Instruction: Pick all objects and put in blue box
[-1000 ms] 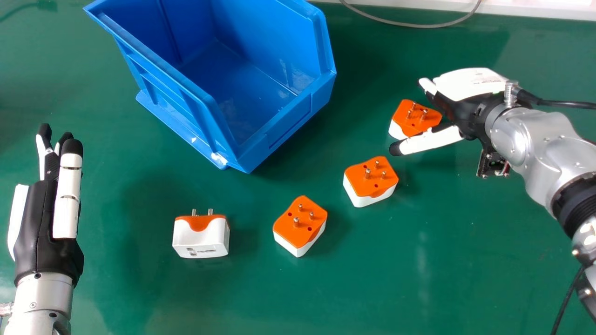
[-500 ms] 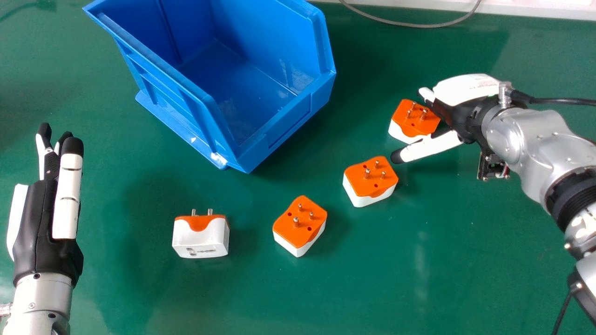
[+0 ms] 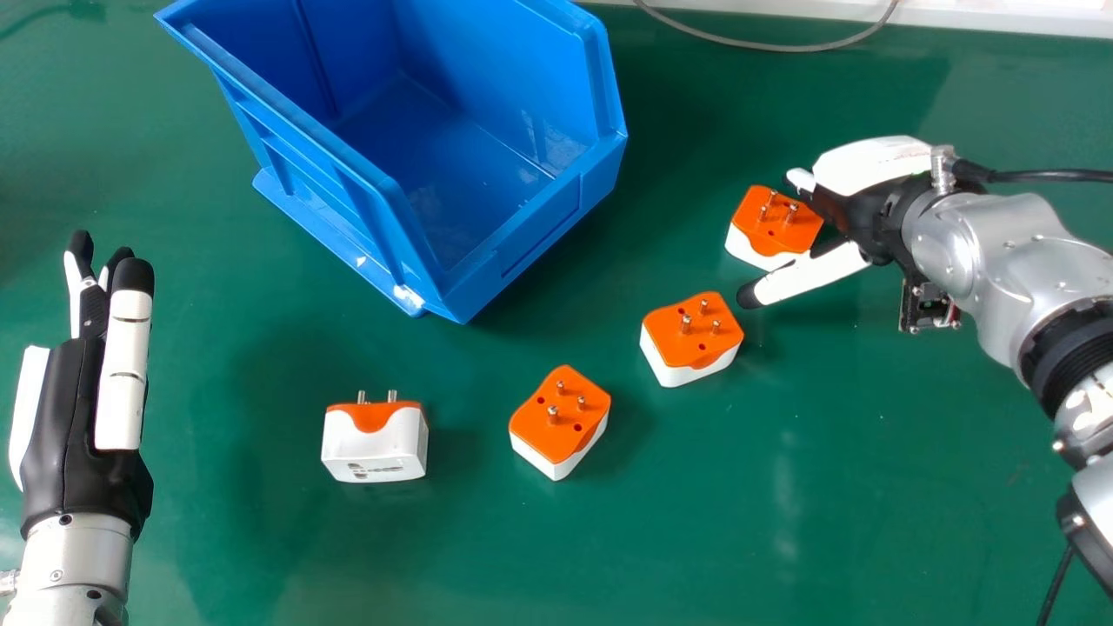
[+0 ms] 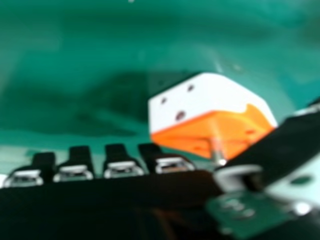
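Observation:
Four orange and white plug adapters rest on the green table. The far right adapter (image 3: 772,228) lies between the thumb and fingers of my right hand (image 3: 869,187), pins up. In the right hand view that adapter (image 4: 205,112) sits past the fingertips of my right hand (image 4: 120,167), beside the thumb, and it is not gripped. Another adapter (image 3: 691,337) lies just nearer than the thumb tip, a third (image 3: 559,420) nearer the middle, and a fourth (image 3: 376,443) to the left. The blue box (image 3: 565,200) holds nothing visible. My left hand (image 3: 78,417) is open at the left edge.
A grey cable (image 3: 765,47) curves along the table's far edge, right of the box. A black cable (image 3: 1056,175) runs from my right wrist to the right edge. The green table (image 3: 783,539) extends around all the objects.
My right hand has come slightly nearer, and its thumb tip has shifted a little nearer and to the right. My left hand has drifted slightly left. The adapters and box have stayed put.

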`<act>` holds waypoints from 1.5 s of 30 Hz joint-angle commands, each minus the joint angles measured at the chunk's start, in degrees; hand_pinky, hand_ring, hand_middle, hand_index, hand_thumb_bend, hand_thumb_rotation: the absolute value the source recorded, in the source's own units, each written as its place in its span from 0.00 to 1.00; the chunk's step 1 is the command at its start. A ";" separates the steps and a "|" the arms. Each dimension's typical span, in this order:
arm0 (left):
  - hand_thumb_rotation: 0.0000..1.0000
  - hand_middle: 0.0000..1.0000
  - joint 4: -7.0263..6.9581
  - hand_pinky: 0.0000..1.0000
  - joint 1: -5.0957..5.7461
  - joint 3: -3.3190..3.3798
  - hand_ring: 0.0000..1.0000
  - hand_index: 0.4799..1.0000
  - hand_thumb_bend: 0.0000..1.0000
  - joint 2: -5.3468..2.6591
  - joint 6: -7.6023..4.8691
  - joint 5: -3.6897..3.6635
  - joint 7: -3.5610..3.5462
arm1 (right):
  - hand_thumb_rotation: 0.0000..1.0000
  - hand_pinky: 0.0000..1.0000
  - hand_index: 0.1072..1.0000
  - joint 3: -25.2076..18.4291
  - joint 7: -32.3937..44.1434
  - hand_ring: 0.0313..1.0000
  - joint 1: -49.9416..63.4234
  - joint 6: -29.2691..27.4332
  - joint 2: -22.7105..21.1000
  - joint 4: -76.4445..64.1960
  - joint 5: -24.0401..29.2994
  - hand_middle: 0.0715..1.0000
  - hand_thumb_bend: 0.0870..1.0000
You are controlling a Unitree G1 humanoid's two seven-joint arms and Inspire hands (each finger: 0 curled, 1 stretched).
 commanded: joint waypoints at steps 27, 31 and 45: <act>0.96 1.00 -1.44 1.00 0.77 0.75 1.00 1.00 0.67 0.77 -0.69 -0.32 -0.47 | 0.85 0.98 0.95 0.22 -0.37 0.97 -3.97 2.88 2.41 3.79 0.62 0.97 0.63; 0.96 1.00 -1.71 1.00 1.03 0.77 1.00 1.00 0.66 0.63 -0.68 -0.34 -0.44 | 0.84 0.98 0.95 0.12 -0.05 0.97 -4.12 2.96 2.46 4.16 0.77 0.97 0.62; 0.96 1.00 -3.14 1.00 2.32 0.72 1.00 1.00 0.66 0.76 -0.50 0.22 -0.21 | 0.83 0.97 0.95 0.29 -1.07 0.96 -3.58 3.05 3.21 5.09 0.76 0.96 0.61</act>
